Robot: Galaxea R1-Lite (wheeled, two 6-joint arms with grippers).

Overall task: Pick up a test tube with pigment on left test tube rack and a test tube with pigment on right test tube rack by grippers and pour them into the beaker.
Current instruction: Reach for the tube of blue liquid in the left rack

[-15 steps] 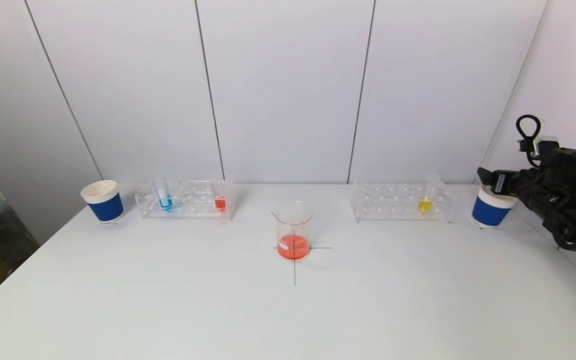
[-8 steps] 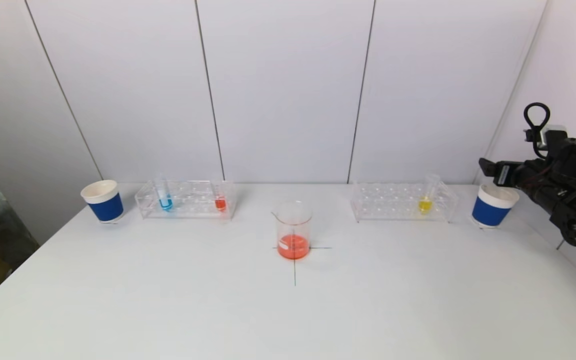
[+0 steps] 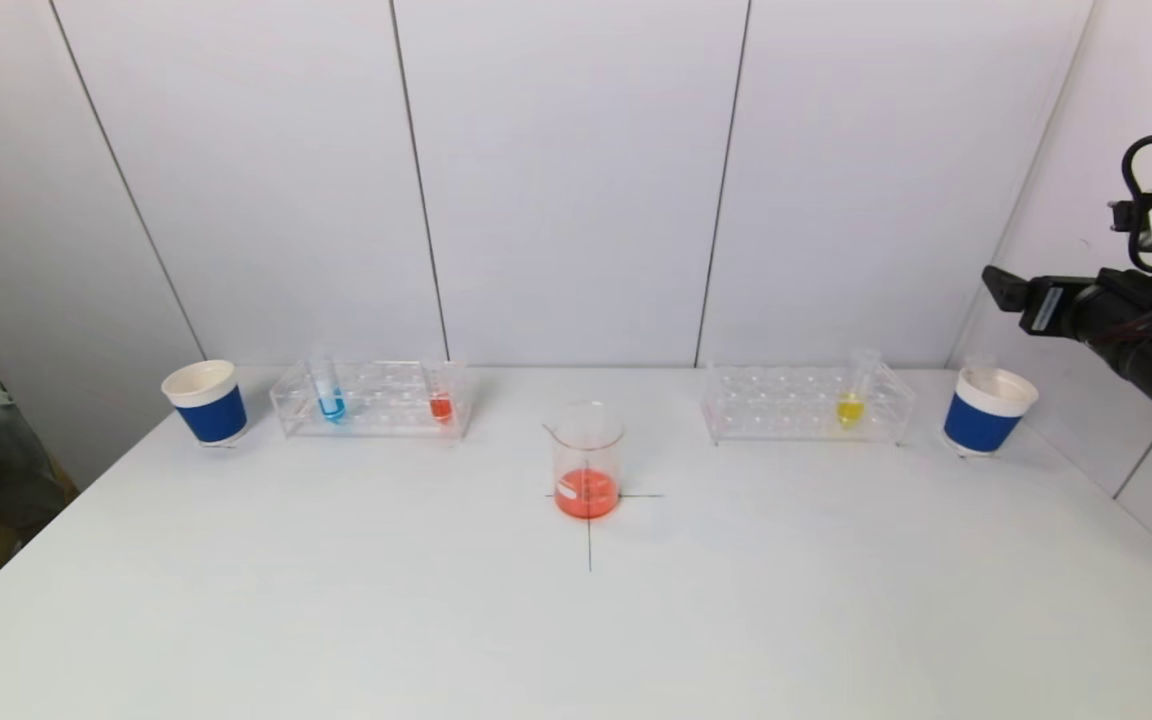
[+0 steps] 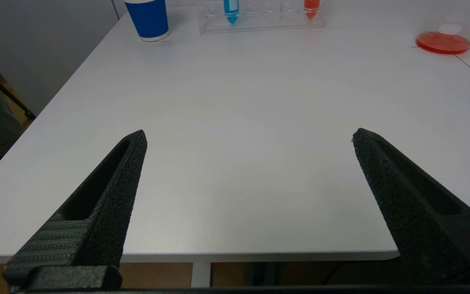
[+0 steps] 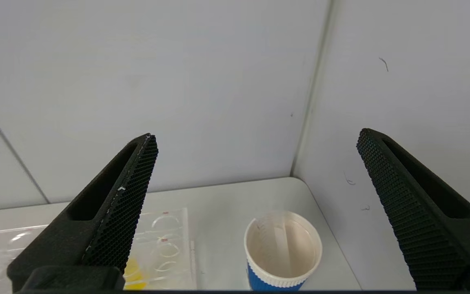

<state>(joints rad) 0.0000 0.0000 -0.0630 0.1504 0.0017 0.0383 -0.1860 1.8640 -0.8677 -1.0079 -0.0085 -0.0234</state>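
Currently nothing held. Left of the beaker (image 3: pixel 587 462): left rack (image 3: pixel 373 398) with blue tube (image 3: pixel 328 389) and red tube (image 3: pixel 441 394), both upright. Left gripper (image 4: pixel 248 136) spread wide, empty, well above the near table edge; rack lies ahead of it, far side. Right of the beaker: right rack (image 3: pixel 804 404), yellow tube (image 3: pixel 854 388) upright, then right cup (image 3: pixel 985 411). Right gripper (image 5: pixel 255 141) spread, empty, raised above that cup; yellow tube sits below and beaker-ward, so the right arm is nearer it.

beaker (image 3: pixel 587 462) centre of table (image 3: pixel 336 600) | left rack (image 3: pixel 373 398) behind-left | right rack (image 3: pixel 804 403) behind-right
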